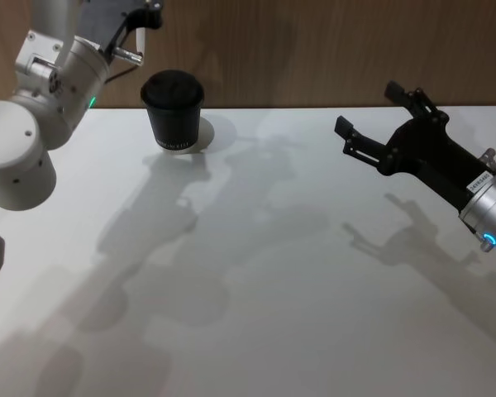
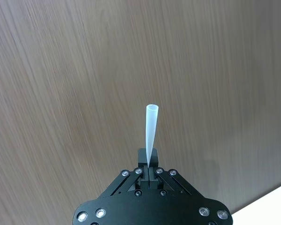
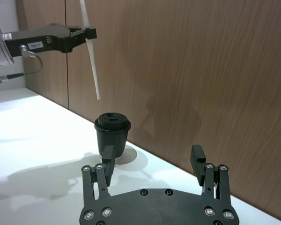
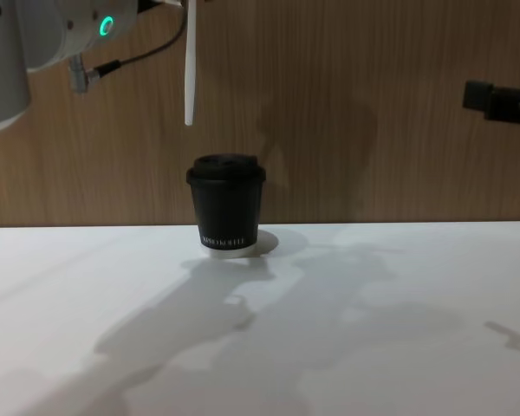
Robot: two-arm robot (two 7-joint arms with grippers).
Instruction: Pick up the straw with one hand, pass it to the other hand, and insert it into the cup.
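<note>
Wood wall (image 4: 390, 104) behind, white table (image 1: 273, 273) below: my L pincer (image 2: 149, 165) is clamped on the straw (image 4: 190, 69), held upright above the cup (image 4: 226, 208)'s left edge so it can prob. drop straight in once centred, while R pincer (image 1: 369, 109) hovers wide open, empty, well apart.

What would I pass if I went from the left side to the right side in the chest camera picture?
left arm, high up → straw, hanging point down → cup → right gripper, up at the edge
</note>
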